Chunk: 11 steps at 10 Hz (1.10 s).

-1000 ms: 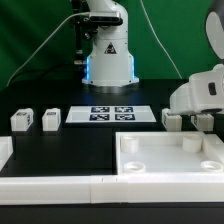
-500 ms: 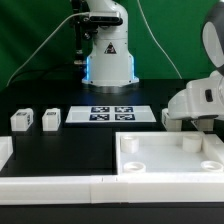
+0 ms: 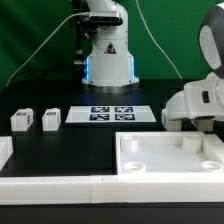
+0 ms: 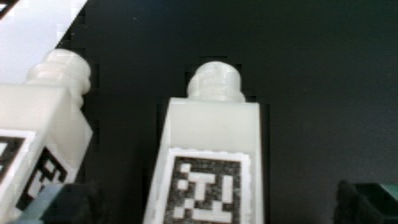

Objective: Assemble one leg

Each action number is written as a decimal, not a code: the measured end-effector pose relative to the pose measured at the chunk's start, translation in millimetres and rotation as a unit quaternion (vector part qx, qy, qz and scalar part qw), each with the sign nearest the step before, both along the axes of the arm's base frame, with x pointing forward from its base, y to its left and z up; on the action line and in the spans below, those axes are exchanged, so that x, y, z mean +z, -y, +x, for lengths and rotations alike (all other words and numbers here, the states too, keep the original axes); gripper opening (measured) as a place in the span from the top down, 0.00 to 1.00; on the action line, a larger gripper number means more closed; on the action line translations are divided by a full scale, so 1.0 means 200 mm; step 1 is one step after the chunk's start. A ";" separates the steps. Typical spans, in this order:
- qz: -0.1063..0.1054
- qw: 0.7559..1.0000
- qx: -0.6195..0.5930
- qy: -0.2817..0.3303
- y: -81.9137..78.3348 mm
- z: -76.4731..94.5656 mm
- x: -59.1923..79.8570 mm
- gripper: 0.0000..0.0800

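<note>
At the exterior view's right edge | gripper (image 4: 217,200) is hanging spread over the leg (image 4: 210,150), jaws either side, not pinching | neighbouring leg (image 4: 45,115) is lying just beside | judgement: centring first, then closing squarely on flat sides, is keeping clear of it

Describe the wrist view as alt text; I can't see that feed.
A white leg fills mid-frame on the black table, rounded peg on its end, black-and-white marker on its face. A second leg, alike, sits beside it, partly cut off.
</note>
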<state>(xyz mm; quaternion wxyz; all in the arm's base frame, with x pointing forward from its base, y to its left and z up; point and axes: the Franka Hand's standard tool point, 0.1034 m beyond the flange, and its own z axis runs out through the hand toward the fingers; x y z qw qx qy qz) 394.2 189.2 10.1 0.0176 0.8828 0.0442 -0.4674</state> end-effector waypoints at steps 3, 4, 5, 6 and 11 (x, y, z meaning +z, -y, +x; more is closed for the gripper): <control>0.000 1.000 0.000 0.000 0.00 0.00 0.00 0.44; 0.000 1.000 0.000 0.000 0.00 0.00 0.00 0.64; 0.000 1.000 0.000 0.000 0.00 0.00 0.00 0.64; 0.000 1.000 0.000 0.000 0.00 0.00 0.00 0.64; 0.000 1.000 0.000 0.000 0.00 0.00 0.00 0.64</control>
